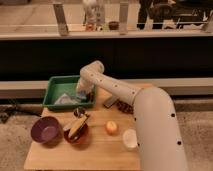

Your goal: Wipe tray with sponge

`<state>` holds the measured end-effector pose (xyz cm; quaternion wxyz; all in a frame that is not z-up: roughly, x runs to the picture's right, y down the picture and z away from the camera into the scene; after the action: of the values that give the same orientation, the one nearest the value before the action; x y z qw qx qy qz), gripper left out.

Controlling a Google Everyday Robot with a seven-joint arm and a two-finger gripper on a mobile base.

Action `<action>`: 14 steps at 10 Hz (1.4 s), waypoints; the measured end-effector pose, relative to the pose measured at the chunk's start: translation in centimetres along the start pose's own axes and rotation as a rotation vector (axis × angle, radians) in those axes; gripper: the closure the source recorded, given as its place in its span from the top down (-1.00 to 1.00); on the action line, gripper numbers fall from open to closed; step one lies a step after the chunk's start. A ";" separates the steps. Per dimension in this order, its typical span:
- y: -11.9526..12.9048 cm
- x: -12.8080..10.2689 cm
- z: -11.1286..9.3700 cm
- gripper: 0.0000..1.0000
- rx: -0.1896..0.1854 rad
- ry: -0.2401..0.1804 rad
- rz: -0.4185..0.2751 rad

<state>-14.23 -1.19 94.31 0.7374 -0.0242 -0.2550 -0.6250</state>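
Observation:
The green tray point(56, 82) sits at the table's back left. My gripper point(83, 93) is down inside the tray near its right wall, with the white arm point(115, 87) reaching in from the right. A pale patch point(65, 100) lies on the tray floor left of the gripper; I cannot tell whether it is the sponge. The gripper hides whatever is under it.
A purple bowl point(46, 130) and a dark red bowl point(76, 132) holding utensils stand at the front left. An orange fruit point(111, 127) and a white cup point(130, 138) sit in front of the arm. A dark object point(121, 105) lies by the arm. A railing point(105, 34) runs behind.

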 end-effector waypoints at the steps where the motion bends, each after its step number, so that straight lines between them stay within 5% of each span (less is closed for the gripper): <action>1: 0.0 0.5 0.1 -0.92 -0.002 0.005 0.005; 7: -4.7 3.1 2.9 -0.92 0.007 -0.002 -0.032; 12: -6.4 0.2 4.5 -0.92 0.026 -0.066 -0.100; 14: -6.0 -1.3 3.7 -0.92 0.032 -0.077 -0.126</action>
<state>-21.21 -0.02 95.26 0.6866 -0.0204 -0.2943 -0.6645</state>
